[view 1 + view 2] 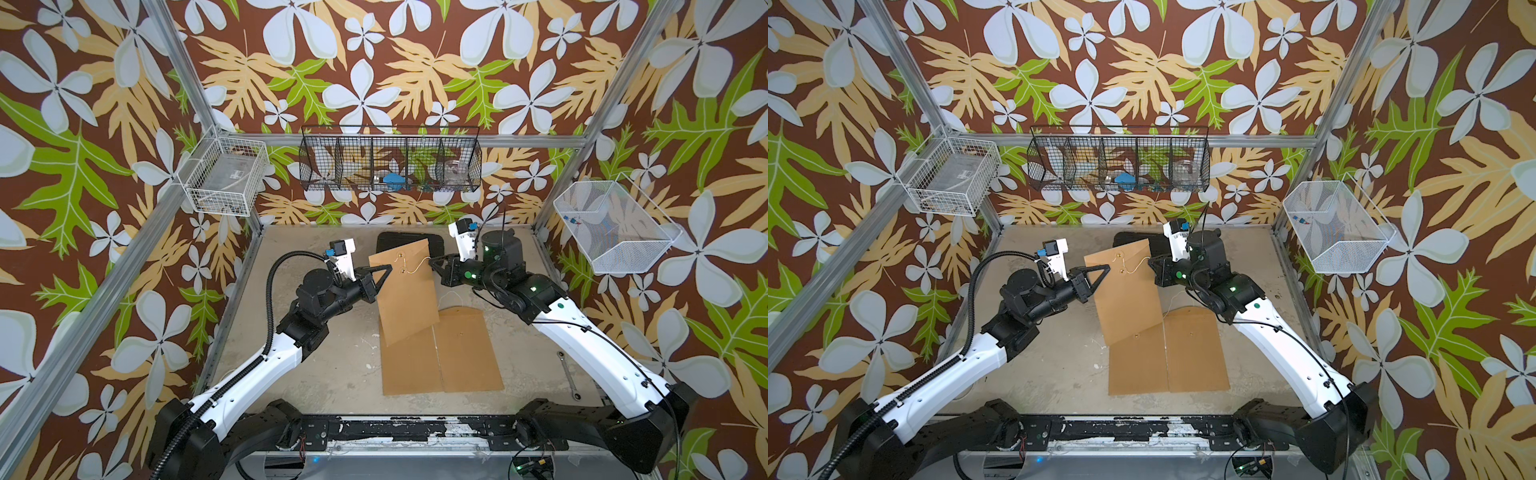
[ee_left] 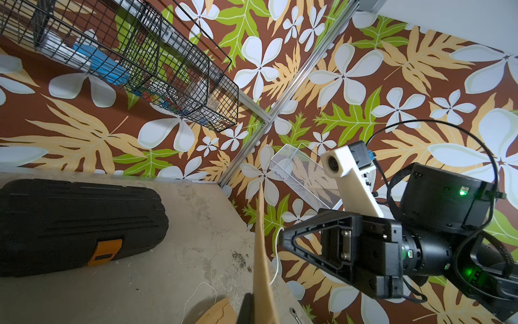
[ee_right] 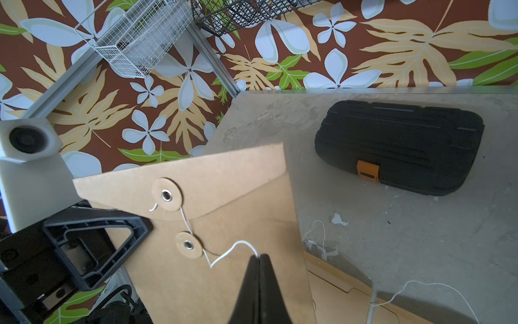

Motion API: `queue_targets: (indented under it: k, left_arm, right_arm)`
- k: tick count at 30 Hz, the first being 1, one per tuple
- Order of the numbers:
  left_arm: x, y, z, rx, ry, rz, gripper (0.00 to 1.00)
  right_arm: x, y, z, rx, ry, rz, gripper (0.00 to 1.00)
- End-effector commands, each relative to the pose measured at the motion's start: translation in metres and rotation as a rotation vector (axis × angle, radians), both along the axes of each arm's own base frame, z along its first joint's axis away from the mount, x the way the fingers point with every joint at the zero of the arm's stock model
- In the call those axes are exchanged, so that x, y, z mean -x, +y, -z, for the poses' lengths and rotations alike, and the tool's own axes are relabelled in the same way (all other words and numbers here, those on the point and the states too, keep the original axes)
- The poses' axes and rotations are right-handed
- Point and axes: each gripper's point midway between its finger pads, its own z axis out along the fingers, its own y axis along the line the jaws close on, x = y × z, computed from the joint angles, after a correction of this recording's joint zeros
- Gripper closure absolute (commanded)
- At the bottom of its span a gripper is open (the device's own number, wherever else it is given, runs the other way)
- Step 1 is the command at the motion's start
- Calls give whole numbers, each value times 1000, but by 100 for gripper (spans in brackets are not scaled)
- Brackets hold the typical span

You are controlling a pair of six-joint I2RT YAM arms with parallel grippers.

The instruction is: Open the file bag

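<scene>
Although two spare envelopes (image 1: 469, 357) lie flat on the table (image 1: 332, 365), well to the near side of the black case (image 3: 398, 146), the file bag (image 1: 405, 299) under work is the one held up off the table between them and the case. Its bottom end hangs over the spares, touching or not I cannot tell, and its flap (image 3: 224, 179) end reaches nearly to the case. Just short of the case, the left gripper (image 1: 387, 272) is clamped on the bag's left edge and steadies it. Across the bag, equally short of the case, the right gripper (image 3: 259, 256) is pinched tight on the free end of the white string (image 3: 224, 254).

Seen from the right wrist, that string runs from the upper disc (image 3: 166, 195) on the flap down to the lower disc (image 3: 188, 245) on the body, curls under it, then loops slackly to the closed jaws. I judge the step in hand to be unwinding the tie: the flap is not yet lifted and the string looks caught behind the lower disc. Next the right arm should carry the string end round that disc, with gentle tension so it slips off without tearing the paper washer, while the left grip holds firm. Only then can the flap be raised.
</scene>
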Motion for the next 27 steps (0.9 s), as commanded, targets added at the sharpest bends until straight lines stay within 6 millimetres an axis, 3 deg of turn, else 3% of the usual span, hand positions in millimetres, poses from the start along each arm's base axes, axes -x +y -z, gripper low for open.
queue_targets:
  k: [1, 13, 27]
  left_arm:
    - [2, -2, -9, 29, -29, 18, 100]
    - [2, -3, 0, 41, -3, 24, 100]
    - [2, -6, 4, 57, 14, 43, 100]
  right_arm:
    - [-1, 5, -11, -9, -35, -26, 100]
    - [-2, 21, -29, -62, -52, -100, 100]
    - [1, 47, -34, -63, -59, -160, 100]
